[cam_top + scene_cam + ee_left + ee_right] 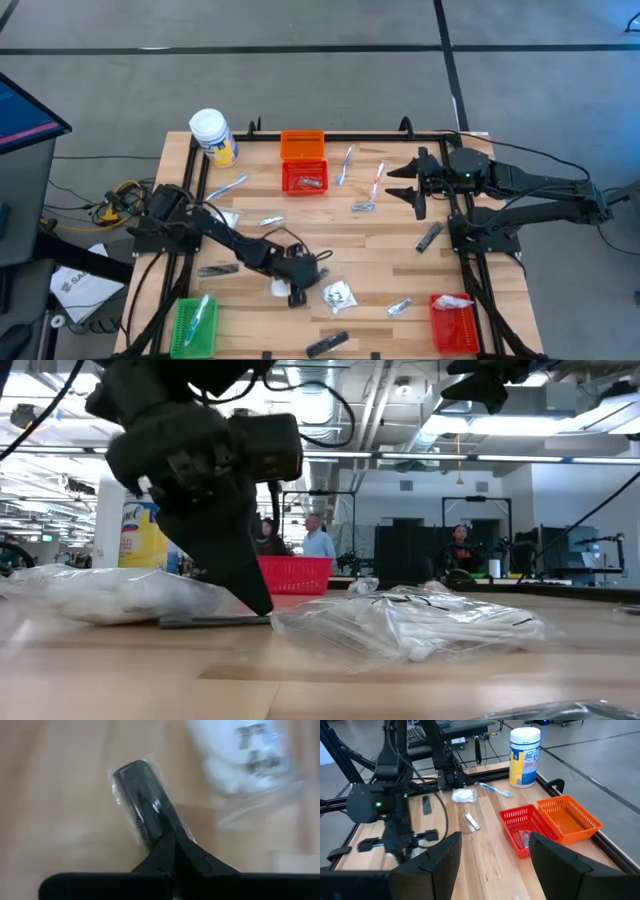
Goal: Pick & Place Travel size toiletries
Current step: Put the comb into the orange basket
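Fingers of the left gripper clamp a clear-wrapped black comb.

The blurred white packet is cut off by the edge; its dark print is unreadable.

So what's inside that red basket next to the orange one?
In the red basket beside the orange basket lies at least one small silver-grey sachet, seen from above. The right wrist view shows it through the open top; anything beneath it stays hidden.
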`<action>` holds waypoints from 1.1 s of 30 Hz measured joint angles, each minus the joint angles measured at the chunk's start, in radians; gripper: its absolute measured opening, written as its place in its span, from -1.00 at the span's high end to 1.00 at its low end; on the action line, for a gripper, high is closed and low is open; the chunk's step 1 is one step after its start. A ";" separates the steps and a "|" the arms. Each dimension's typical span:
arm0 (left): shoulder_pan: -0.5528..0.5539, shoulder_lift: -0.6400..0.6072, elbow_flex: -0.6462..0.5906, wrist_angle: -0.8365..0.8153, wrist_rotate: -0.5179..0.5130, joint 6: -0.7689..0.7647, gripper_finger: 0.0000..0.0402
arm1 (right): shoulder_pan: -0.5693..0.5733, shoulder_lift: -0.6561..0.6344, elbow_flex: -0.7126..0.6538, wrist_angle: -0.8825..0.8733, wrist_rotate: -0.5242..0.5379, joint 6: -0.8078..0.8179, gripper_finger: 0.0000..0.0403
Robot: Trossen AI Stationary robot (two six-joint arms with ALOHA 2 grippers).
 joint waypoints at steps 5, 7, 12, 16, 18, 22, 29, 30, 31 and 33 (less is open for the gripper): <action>0.066 -0.032 -0.002 -0.089 -0.014 0.144 1.00 | 0.000 0.000 0.000 0.009 0.000 -0.009 -0.11; 0.090 -0.032 -0.002 -0.085 -0.018 0.219 1.00 | 0.000 0.000 0.000 0.014 0.000 -0.011 -0.11; 0.160 -0.014 0.001 -0.065 -0.013 0.293 1.00 | 0.000 0.036 0.001 0.016 0.000 -0.012 -0.11; 0.183 -0.008 0.002 -0.056 -0.010 0.400 1.00 | 0.000 0.110 0.001 0.030 0.000 -0.026 -0.11; 0.187 -0.009 0.001 -0.047 -0.019 0.460 1.00 | 0.000 0.164 0.001 0.039 0.000 -0.012 -0.11; 0.189 -0.008 -0.001 -0.020 -0.033 0.550 1.00 | 0.018 0.284 -0.015 0.036 0.001 0.090 -0.05; 0.145 -0.016 -0.003 -0.005 -0.152 0.596 1.00 | 0.129 0.493 -0.067 0.265 0.027 0.147 0.62; 0.132 -0.020 -0.003 0.002 -0.167 0.597 1.00 | 0.149 0.515 -0.069 0.306 0.042 0.147 0.78; 0.121 -0.029 -0.003 -0.001 -0.174 0.598 1.00 | 0.169 0.532 -0.071 0.342 0.064 0.147 0.89; 0.097 -0.047 -0.003 0.002 -0.173 0.593 1.00 | 0.211 0.569 -0.072 0.408 0.119 0.152 0.92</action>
